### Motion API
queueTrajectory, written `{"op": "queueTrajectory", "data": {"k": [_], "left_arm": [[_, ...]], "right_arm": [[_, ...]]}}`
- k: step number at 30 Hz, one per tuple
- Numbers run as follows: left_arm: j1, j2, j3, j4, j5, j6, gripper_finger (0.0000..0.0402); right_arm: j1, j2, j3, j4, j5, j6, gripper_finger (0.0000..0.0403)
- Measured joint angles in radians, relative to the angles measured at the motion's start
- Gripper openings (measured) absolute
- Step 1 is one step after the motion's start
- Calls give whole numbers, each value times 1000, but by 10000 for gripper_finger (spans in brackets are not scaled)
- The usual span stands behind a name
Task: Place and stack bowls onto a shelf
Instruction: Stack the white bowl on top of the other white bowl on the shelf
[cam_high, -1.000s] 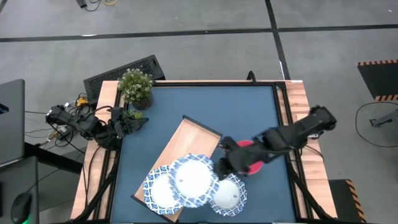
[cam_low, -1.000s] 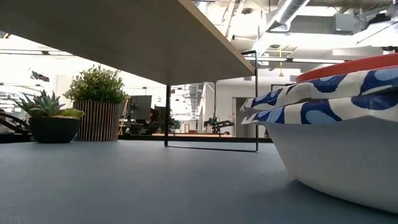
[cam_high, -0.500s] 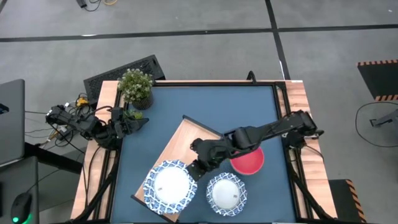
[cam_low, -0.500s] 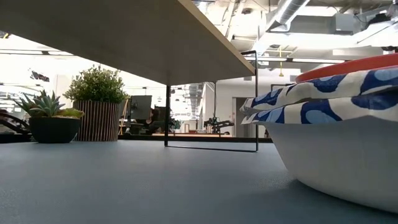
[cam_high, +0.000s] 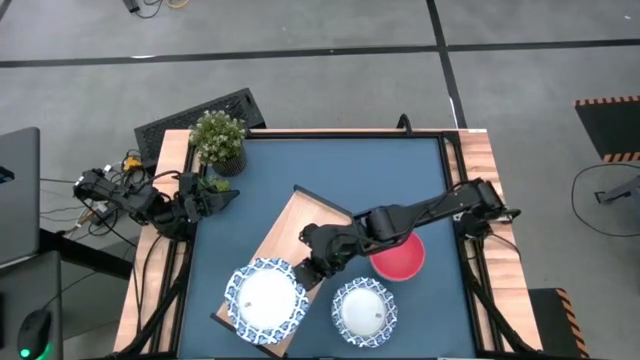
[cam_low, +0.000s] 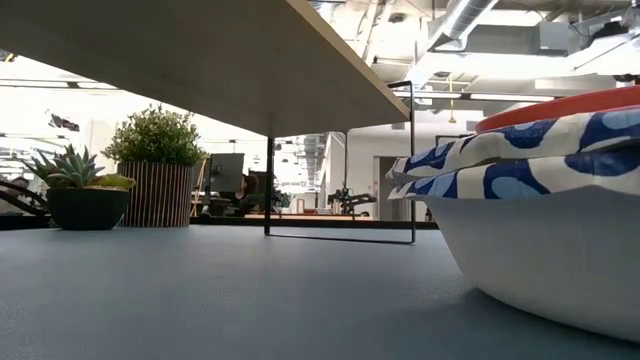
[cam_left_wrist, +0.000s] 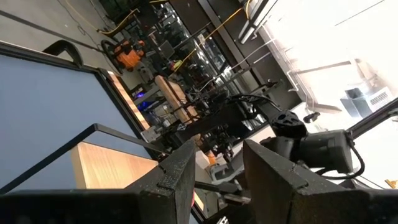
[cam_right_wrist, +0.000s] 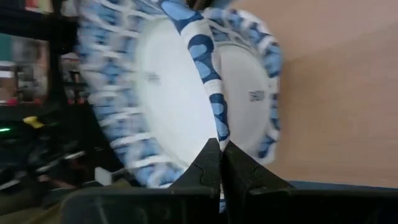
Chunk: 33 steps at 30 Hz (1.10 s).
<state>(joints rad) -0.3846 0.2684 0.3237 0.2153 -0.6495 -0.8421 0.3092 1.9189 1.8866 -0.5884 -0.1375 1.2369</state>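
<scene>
A bowl with blue-and-white patterns is sitting on the shelf's (cam_high: 300, 222) near end, and the right gripper (cam_high: 305, 273) is clenching the rim of another, held just above it, at its far-right side. In the right wrist view the fingertips (cam_right_wrist: 219, 163) are pinching that patterned rim (cam_right_wrist: 208, 93), with a second bowl (cam_right_wrist: 252, 93) lying underneath. Another patterned bowl (cam_high: 364, 312) is resting on the worktop near its front edge, just right of the shelf, and a red bowl (cam_high: 398, 257) is partly hiding beneath the right arm. The left gripper (cam_high: 218, 193) is waiting, fingers parted, at the worktop's left edge by the plants.
</scene>
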Motion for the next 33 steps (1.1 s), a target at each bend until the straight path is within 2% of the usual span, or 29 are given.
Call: {"op": "queueTrajectory", "data": {"k": [12,20,33], "left_arm": [[0,0,0,0,0,0,121],[0,0,0,0,0,1,121],[0,0,0,0,0,26,121]], "right_arm": [[-11,15,0,14,-24,-13,23],[-11,15,0,14,-50,-32,82],[-23,15,0,67,-94,-108,92]]}}
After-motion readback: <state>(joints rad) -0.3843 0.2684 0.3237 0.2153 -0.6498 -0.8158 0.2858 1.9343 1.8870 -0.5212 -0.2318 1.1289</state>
